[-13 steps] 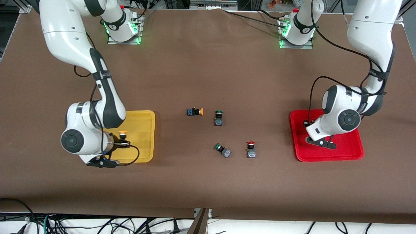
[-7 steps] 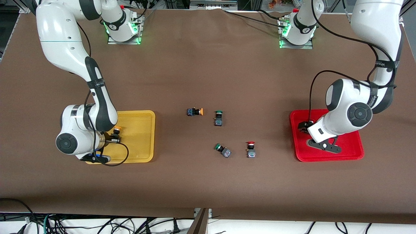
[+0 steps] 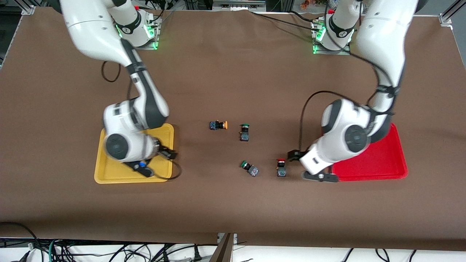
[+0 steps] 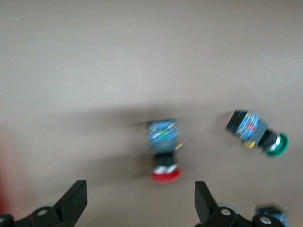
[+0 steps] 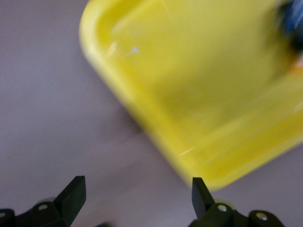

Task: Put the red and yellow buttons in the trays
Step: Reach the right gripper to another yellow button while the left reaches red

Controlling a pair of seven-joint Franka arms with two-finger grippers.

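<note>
Red-capped button [image 3: 280, 161] lies on table beside red tray [image 3: 386, 160]; left gripper [image 4: 137, 208] over it, jaws spread, empty. Right gripper [image 5: 135, 201] over yellow tray [image 3: 109, 174] corner, jaws spread. Next: descend, pinch button.

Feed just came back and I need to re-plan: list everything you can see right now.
table: one, brown cover.
yellow tray: one, yellow, toward the right arm's end.
red tray: one, red, toward the left arm's end, partly hidden by the arm.
yellow button: one, orange-yellow cap, on its side mid-table.
dark blur: one, orange-tinged, in the yellow tray; possibly another button.
red button: one, red cap, mid-table, nearer the front camera than the yellow button.
green buttons: two, green caps; one beside the yellow button, one beside the red button.
left gripper: open, beside the red button.
right gripper: open, over the yellow tray's edge.
</note>
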